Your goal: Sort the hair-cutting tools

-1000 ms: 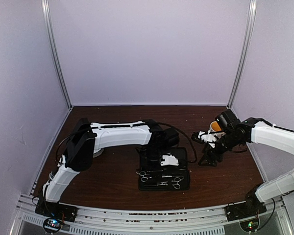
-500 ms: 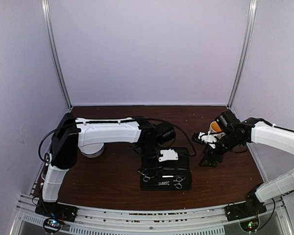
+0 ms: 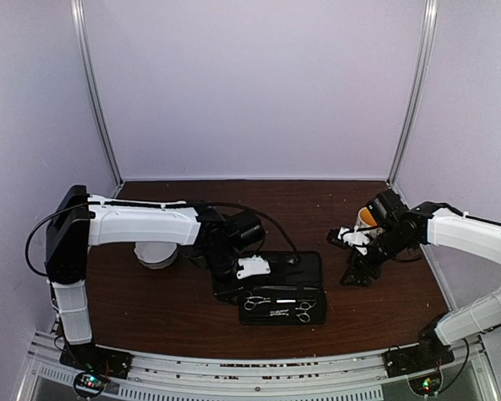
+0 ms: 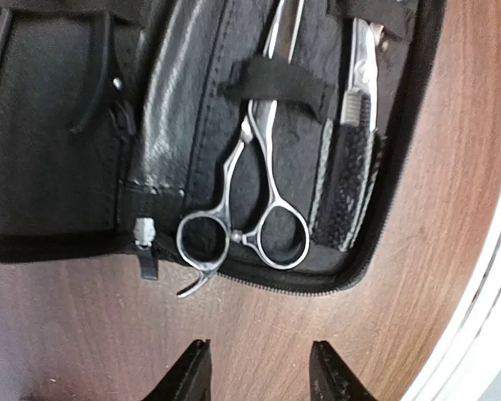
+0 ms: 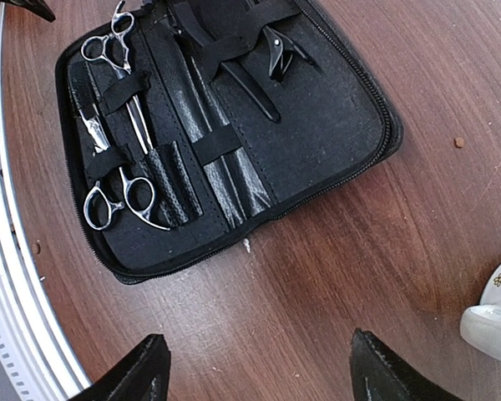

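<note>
The black zip case (image 3: 305, 269) lies open at the table's middle with the hair-cutting tools strapped inside. Two silver scissors (image 5: 117, 50) (image 5: 108, 194) lie under elastic bands in the half near the table's front edge. A black clip (image 5: 282, 50) and a long black piece (image 5: 238, 79) sit in the other half. The left wrist view shows one pair of scissors (image 4: 252, 200) beside a textured black strip (image 4: 348, 196). My left gripper (image 4: 259, 372) is open over bare wood just off the case's edge, near those ring handles. My right gripper (image 5: 263, 376) hangs open and empty to the right of the case.
A white bowl (image 3: 154, 253) stands at the left, behind my left arm. A white object (image 5: 494, 322) shows at the right wrist view's lower right edge. The metal rail (image 3: 250, 368) runs along the table's front edge, close to the case.
My left arm has drawn back to the left, off the case, and its jaws have gone from shut to open. The right arm has not moved.
</note>
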Tool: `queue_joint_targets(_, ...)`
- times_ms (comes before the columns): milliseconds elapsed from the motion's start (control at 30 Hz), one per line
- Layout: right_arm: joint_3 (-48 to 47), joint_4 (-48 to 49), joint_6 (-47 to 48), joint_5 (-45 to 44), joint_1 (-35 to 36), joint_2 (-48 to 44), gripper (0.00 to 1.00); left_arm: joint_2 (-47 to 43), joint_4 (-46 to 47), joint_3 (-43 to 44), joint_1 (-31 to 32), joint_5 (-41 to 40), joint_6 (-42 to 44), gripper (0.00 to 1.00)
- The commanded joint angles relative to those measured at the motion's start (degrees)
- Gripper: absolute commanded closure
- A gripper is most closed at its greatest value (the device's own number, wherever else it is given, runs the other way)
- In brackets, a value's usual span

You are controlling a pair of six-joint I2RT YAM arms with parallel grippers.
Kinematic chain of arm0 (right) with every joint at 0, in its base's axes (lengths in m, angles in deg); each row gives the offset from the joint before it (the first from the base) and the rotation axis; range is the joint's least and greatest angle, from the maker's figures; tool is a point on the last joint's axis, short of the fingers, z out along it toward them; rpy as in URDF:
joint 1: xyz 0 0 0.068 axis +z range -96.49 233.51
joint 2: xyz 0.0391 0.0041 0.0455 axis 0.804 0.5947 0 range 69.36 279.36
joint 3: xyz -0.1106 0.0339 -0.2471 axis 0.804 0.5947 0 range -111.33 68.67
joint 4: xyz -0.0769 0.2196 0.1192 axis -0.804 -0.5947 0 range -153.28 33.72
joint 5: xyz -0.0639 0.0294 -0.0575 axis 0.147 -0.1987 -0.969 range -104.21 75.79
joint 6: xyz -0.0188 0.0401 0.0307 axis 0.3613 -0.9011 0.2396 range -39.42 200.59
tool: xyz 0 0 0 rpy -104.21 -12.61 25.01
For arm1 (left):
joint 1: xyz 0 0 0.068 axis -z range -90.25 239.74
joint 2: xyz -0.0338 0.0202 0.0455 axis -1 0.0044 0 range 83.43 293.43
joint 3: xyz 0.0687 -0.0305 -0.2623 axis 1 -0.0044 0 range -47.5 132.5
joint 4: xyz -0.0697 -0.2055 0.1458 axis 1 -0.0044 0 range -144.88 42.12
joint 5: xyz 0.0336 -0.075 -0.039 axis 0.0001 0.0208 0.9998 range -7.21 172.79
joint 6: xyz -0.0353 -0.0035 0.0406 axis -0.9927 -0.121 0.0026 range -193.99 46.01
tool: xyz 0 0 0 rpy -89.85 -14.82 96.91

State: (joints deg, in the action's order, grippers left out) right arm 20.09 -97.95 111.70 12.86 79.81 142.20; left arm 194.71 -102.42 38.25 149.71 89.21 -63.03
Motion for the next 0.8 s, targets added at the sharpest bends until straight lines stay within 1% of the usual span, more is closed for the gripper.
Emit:
queue_joint_targets(0, 0.3, 0.8, -0.4, -0.1, -0.3, 1.4, 0.25, 0.6, 4.4, 0.6, 0.0, 1.1, 0.0, 0.58)
queue_joint_targets(267, 0.8, 1.0, -0.3, -0.6, -0.3, 1.1, 0.25, 6.9, 4.0, 7.3, 0.0, 1.6, 2.6, 0.59)
queue_joint_targets(367, 1.0, 1.1, -0.3, -0.8, -0.4, 0.8, 0.25, 9.3, 2.5, 9.4, 0.0, 0.9, 3.8, 0.62)
queue_joint_targets(600, 1.0, 1.2, -0.2, -0.9, -0.3, 0.7, 0.25, 10.0, 1.6, 9.5, 0.0, 0.8, 4.9, 0.62)
queue_joint_targets(767, 0.8, 1.2, -0.2, -0.7, -0.3, 1.1, 0.25, 10.4, 1.0, 8.6, 0.0, 1.3, 5.5, 0.6)
